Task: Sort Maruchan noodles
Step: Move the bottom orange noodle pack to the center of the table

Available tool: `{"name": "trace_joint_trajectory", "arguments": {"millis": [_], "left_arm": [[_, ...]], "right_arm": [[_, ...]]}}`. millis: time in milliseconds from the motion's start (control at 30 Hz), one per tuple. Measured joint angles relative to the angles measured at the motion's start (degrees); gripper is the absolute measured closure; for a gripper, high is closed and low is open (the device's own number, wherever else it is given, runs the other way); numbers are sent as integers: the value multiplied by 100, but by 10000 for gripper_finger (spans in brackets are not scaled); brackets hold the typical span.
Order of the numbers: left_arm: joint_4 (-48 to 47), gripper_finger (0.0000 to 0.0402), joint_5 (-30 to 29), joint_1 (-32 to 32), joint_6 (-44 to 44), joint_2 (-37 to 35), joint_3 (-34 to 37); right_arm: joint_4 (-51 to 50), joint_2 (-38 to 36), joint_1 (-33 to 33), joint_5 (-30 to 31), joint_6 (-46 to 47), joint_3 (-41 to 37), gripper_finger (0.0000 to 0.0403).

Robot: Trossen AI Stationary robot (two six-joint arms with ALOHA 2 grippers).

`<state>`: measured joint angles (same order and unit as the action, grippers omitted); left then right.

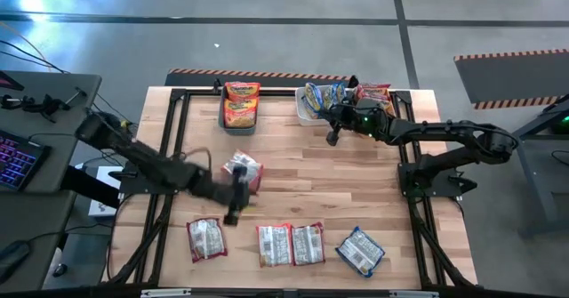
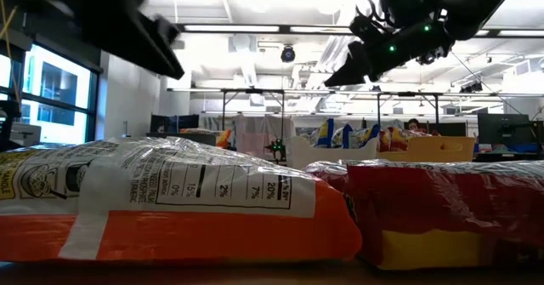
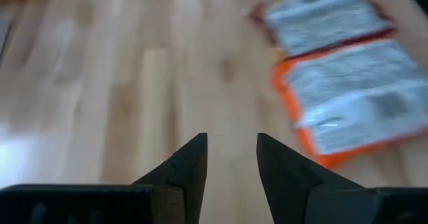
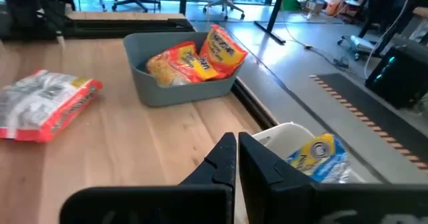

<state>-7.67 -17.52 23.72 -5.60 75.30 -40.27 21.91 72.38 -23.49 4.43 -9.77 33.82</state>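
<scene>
Several Maruchan noodle packets lie flat on the wooden table, silvery backs up: one point(image 1: 242, 169) mid-table and a row near the front edge point(image 1: 206, 238) point(image 1: 275, 245) point(image 1: 308, 243) point(image 1: 360, 250). My left gripper point(image 1: 232, 214) point(image 3: 231, 140) hovers open just in front of the mid-table packet, with nothing between its fingers. Ahead of it lie an orange-edged packet point(image 3: 361, 97) and a red-edged one point(image 3: 321, 13). My right gripper point(image 1: 332, 138) point(image 4: 237, 138) is shut and empty, above the table beside the white bin point(image 4: 281, 132).
Three bins stand along the far edge. A grey-teal bin point(image 1: 240, 124) point(image 4: 167, 93) holds orange packets, the white bin point(image 1: 307, 113) blue ones point(image 4: 321, 157), and a third bin point(image 1: 373, 98) red ones. Bare wood lies between the bins and the front row.
</scene>
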Motion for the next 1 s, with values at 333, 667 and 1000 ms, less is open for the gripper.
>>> {"name": "trace_joint_trajectory", "arguments": {"millis": [333,667,1000], "left_arm": [[814,265,-546,1033,-1369,1401,-1],[1476,199,-563,1235,-1566,2209,-2],[1371,188,-338,1429,-1376,2174,-55]], "right_arm": [[-75,0,418,2,287,0,403],[-97,0,667,4,348,0,403],[-70,0,652,203,42,0,403]]}}
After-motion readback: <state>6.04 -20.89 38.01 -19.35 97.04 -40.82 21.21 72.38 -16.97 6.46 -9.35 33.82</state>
